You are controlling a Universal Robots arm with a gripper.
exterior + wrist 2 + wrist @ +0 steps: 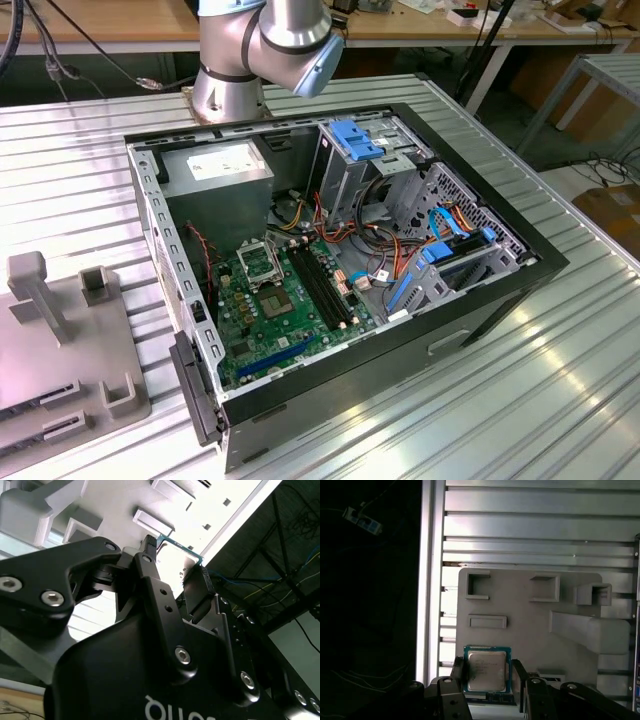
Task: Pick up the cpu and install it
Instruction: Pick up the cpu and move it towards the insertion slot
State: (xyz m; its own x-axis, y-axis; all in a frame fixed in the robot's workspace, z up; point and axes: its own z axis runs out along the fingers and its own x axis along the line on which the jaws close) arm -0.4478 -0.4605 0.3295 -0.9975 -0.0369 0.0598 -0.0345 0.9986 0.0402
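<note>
Holding cpu (487, 669), clamped inside closed claw (488, 675)

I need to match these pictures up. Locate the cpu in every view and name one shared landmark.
First wrist view: the cpu sits clamped in the gripper, with the grey fixture plate behind it.
Second wrist view: cpu edge-on between the fingertips, plate behind.
Exterior view: shared landmark, that plate, at that view's left.
</note>
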